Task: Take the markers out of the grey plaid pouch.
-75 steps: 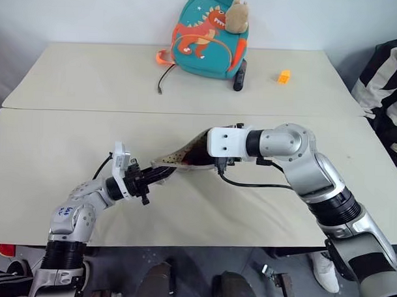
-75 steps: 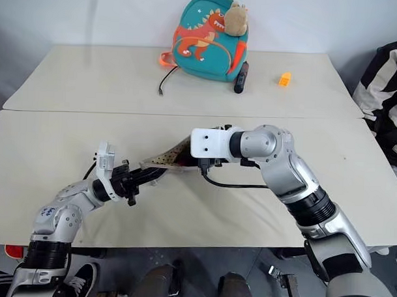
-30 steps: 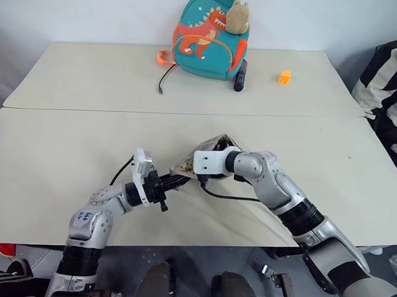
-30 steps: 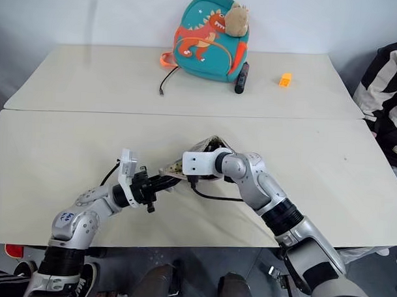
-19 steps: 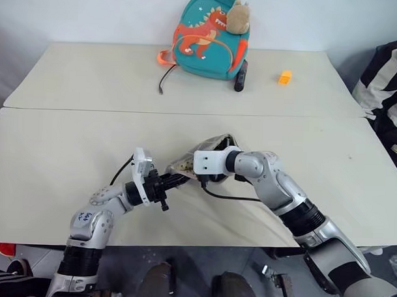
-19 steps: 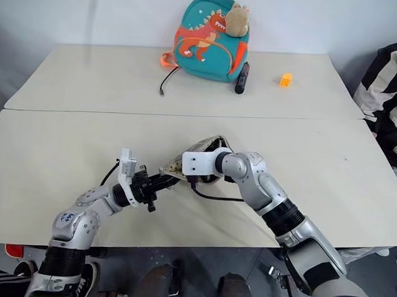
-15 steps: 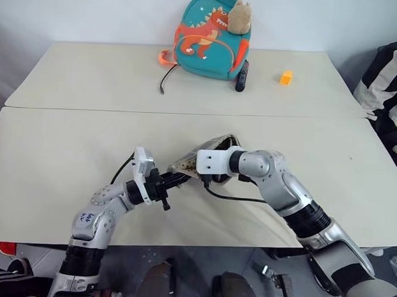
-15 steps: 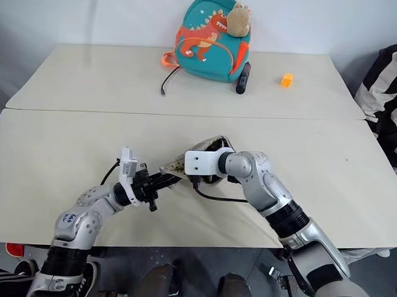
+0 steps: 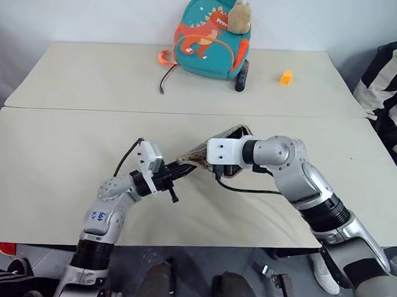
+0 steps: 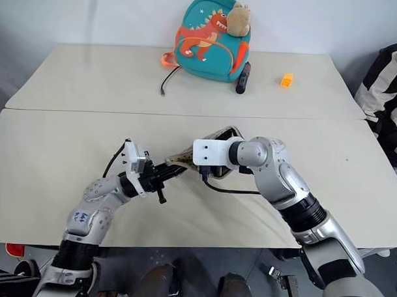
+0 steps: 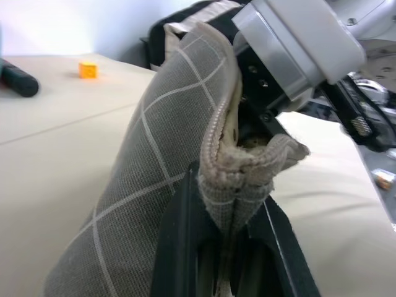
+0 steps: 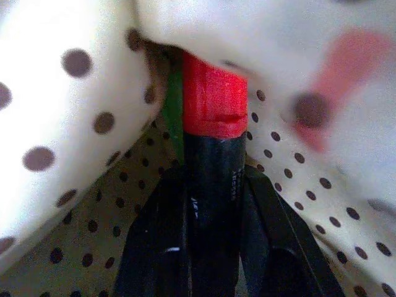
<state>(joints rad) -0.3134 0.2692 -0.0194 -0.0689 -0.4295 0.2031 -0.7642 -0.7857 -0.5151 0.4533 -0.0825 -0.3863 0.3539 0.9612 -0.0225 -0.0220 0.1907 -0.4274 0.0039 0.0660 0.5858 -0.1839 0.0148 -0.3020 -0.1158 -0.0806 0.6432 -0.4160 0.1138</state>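
1. The red marker [image 12: 213, 117] sits inside the grey plaid pouch [image 11: 167, 161], a green one just beside it.
2. My right pincer [image 12: 210, 204] is clenched on the red marker's dark barrel.
3. My left pincer [image 11: 226, 247] pinches the pouch's zipper edge above the table [image 9: 68, 144].
4. I should draw straight out, holding the mouth taut.

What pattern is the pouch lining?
Pale with dark polka dots, clearest in the right wrist view: lining of the grey plaid pouch.
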